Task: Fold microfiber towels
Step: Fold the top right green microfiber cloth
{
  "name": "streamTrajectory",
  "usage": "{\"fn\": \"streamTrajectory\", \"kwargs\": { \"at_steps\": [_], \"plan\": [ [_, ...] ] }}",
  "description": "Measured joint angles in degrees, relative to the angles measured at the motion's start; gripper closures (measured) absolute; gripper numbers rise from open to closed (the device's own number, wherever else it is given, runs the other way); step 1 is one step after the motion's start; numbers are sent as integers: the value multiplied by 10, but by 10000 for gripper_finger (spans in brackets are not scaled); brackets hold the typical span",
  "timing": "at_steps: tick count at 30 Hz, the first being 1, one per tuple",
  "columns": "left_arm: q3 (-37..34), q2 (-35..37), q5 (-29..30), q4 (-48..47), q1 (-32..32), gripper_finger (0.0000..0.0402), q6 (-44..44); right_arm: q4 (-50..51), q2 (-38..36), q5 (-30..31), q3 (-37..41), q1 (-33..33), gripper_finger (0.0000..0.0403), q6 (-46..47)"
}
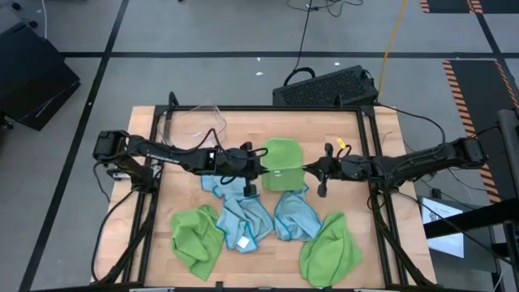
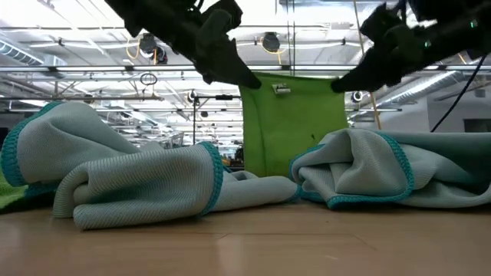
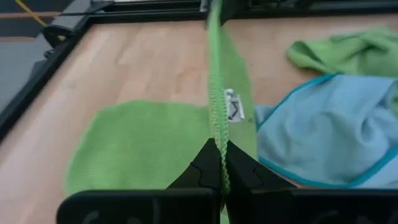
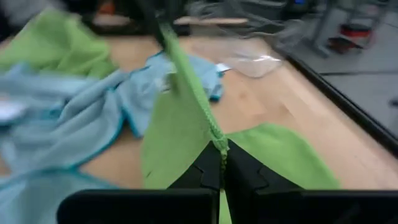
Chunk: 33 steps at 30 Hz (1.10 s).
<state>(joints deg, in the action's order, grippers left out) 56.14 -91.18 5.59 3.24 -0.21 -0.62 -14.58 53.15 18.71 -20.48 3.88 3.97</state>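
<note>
A lime green towel is strung between my two grippers above the middle of the table. Its upper edge runs taut from my left gripper to my right gripper, both shut on it. A white tag sits near the left gripper. The cloth hangs down, and its lower part lies on the wood on the far side. Light blue towels lie crumpled on the near side. Two more green towels lie near the front edge. My left gripper pinches the green towel's upper edge at its left corner between both fingers, slanting down from the table's left. The edge runs taut away from the fingers. The cloth hangs below, its lower part on the table. My right gripper pinches the same upper edge at the opposite corner between both fingers, coming nearly level from the table's right. The edge is drawn taut toward the other gripper, and the cloth drapes down onto the wood.
A clear plastic bin stands at the far left of the wooden table. A black metal frame rims the table. A dark keyboard-like case lies beyond the far edge. Bare wood shows at the far right.
</note>
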Motion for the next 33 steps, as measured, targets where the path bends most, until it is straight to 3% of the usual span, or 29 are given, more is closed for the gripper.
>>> {"fn": "streamTrajectory", "kwargs": {
  "at_steps": [3,6,11,14,18,24,29,33],
  "plan": [
    [-12,0,-34,4,13,398,-79,-118,17,8,64,8,401,113],
    [-24,0,-108,17,28,399,-166,-233,34,12,104,29,401,206],
    [-37,0,-176,53,13,400,-189,-250,54,8,91,50,401,260],
    [-37,0,-187,57,1,399,-203,-238,66,-44,86,51,401,334],
    [-37,0,-197,44,-10,400,-292,-245,73,-122,86,55,401,478],
    [-38,2,-304,182,-37,400,-398,-331,63,-254,86,64,401,703],
    [-37,3,-297,228,-44,400,-428,-359,44,-291,86,63,401,751],
    [-37,3,-220,147,-44,400,-434,-264,38,-284,86,58,401,699]
  ]
}}
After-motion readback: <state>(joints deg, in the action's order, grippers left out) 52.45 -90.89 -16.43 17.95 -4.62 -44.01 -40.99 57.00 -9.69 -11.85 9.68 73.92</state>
